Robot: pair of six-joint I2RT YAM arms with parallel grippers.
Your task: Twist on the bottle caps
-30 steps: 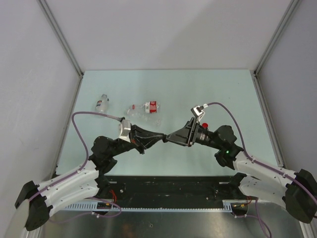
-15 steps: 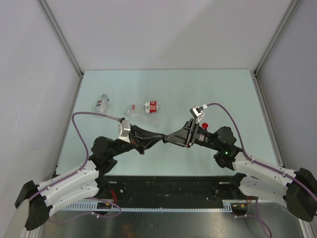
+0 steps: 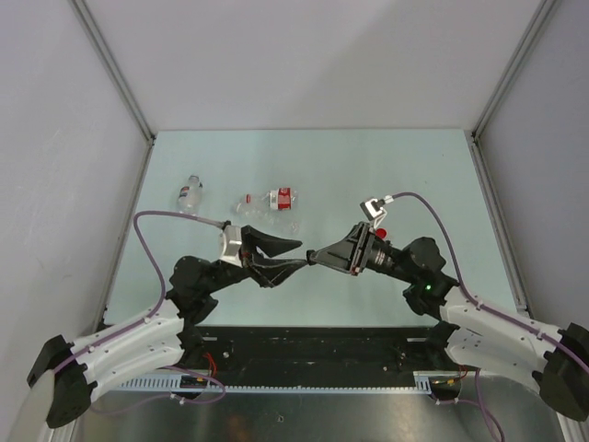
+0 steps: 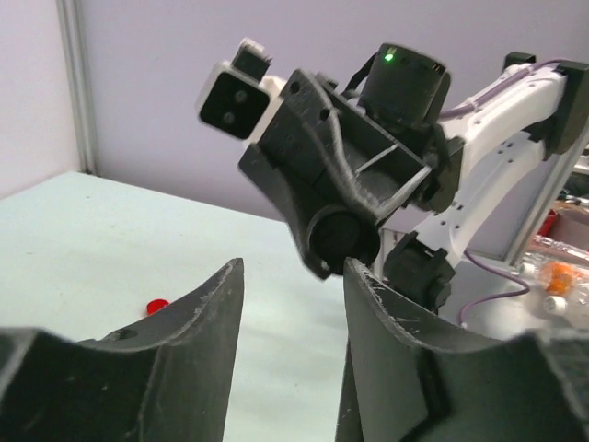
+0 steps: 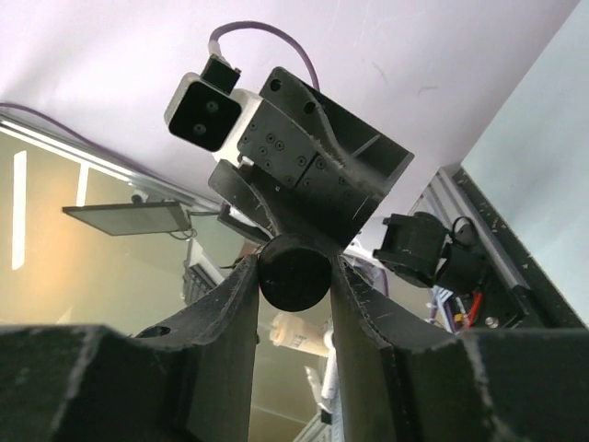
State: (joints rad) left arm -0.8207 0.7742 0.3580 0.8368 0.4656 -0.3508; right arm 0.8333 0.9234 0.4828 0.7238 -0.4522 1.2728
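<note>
The black bottle cap [image 5: 294, 272] sits pinched between the tips of my right gripper [image 5: 294, 267], which is shut on it above the middle of the table. In the left wrist view that cap [image 4: 342, 238] is just beyond my left gripper [image 4: 293, 269], whose jaws stand apart with nothing between them. From above, the two grippers meet tip to tip: left gripper [image 3: 301, 252], right gripper [image 3: 313, 257]. A red cap [image 3: 380, 232] lies on the table behind the right wrist. One labelled bottle [image 3: 190, 193] lies at the back left, another bottle [image 3: 279, 196] near the back centre.
A clear crumpled bottle [image 3: 274, 219] lies just behind the left gripper. The pale green table [image 3: 414, 175] is walled by grey panels on three sides. The red cap [image 4: 157, 305] shows low on the table in the left wrist view.
My left gripper has opened and let go of the black cap. My right gripper has closed onto that cap. Both arms have stayed nearly in place.
</note>
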